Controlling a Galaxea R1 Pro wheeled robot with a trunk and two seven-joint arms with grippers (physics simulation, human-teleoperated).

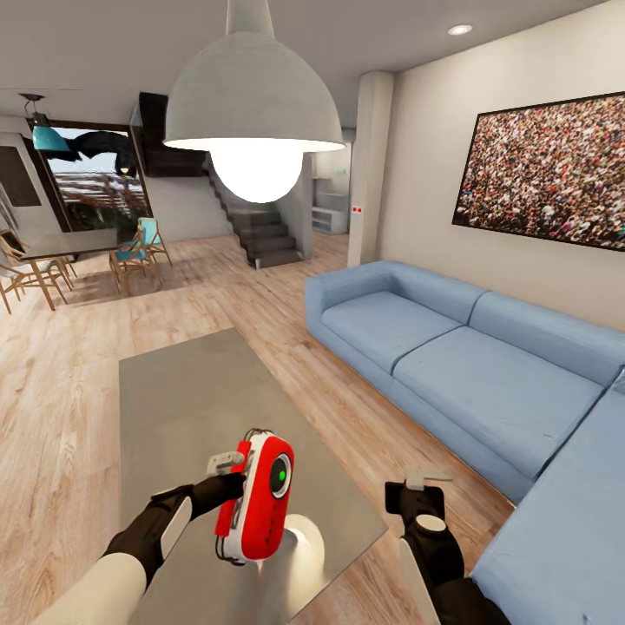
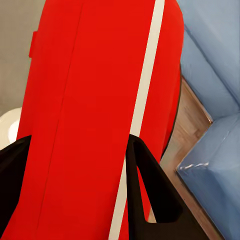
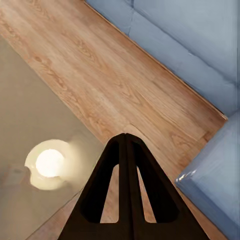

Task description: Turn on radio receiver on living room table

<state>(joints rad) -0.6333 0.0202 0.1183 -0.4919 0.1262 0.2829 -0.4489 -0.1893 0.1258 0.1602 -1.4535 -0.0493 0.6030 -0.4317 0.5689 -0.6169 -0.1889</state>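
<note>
The red radio receiver [image 1: 260,499] with white trim stands on end, slightly tilted, over the near end of the grey table [image 1: 191,391]. Its round dark dial with a green light [image 1: 279,476] faces right. My left gripper [image 1: 234,480] is shut on the radio's left side. In the left wrist view the red body [image 2: 85,110] sits between the two black fingers [image 2: 150,200]. To the right, my right gripper [image 1: 417,488] is shut and holds nothing. It hovers at the table's near right corner, over the wood floor [image 3: 125,90]. Its fingertips [image 3: 125,145] are pressed together.
The blue L-shaped sofa [image 1: 451,365] runs along the right, with a strip of wood floor between it and the table. A white pendant lamp [image 1: 254,104] hangs over the table and reflects in its top [image 3: 47,164]. A dining table with chairs [image 1: 52,260] and stairs [image 1: 260,230] stand far back.
</note>
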